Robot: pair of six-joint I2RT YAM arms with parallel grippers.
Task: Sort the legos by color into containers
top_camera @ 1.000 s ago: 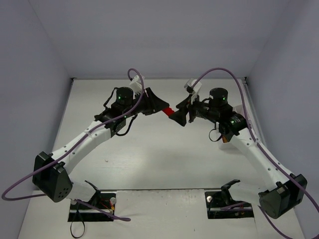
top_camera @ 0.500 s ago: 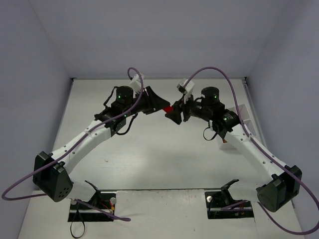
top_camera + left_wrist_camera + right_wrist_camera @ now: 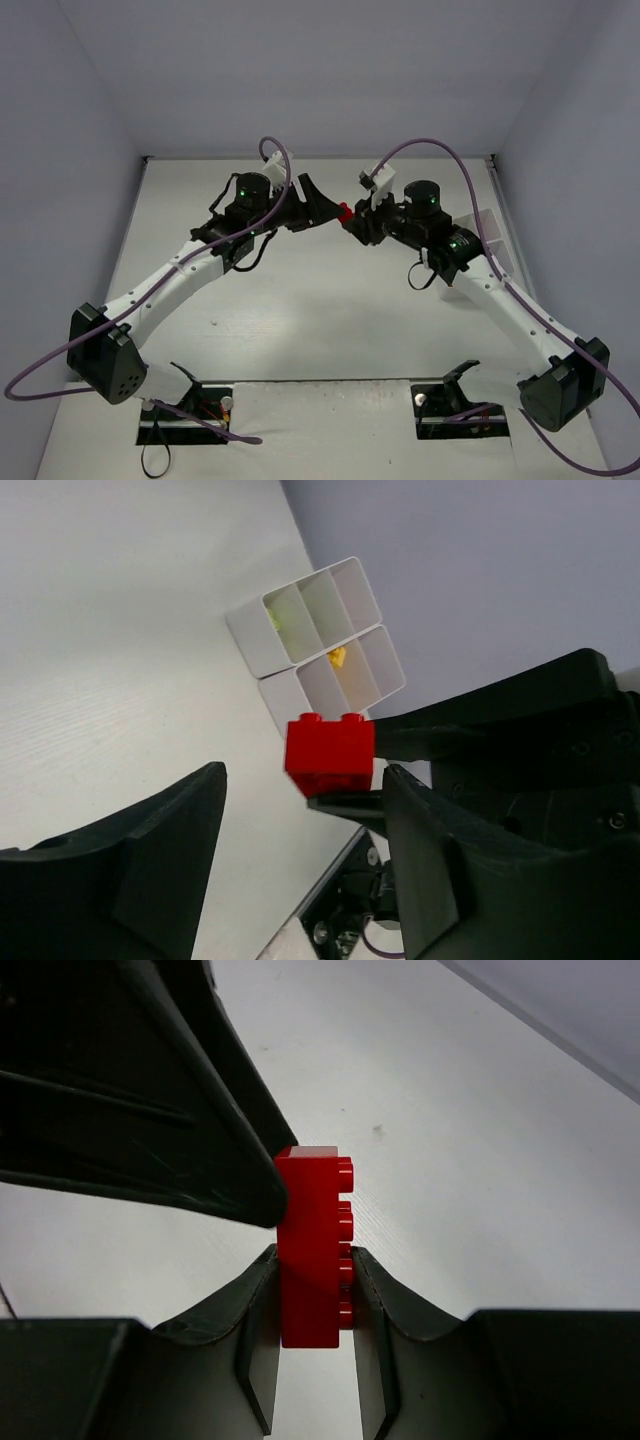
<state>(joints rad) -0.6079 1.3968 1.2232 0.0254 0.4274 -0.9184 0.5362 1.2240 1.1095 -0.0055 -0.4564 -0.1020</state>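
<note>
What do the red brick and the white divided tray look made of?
The red brick looks like hard moulded plastic: smooth, slight sheen, crisp studs. The white tray is probably thin plastic, satin; its walls seem faintly translucent.

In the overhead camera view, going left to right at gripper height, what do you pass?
left gripper, open → red lego → right gripper, shut on it → white divided tray, partly hidden

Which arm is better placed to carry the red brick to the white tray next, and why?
The right. Its end effector is shut on the red brick, while the left end effector stands open, gripping nothing. The white tray also lies on the right arm's side.
</note>
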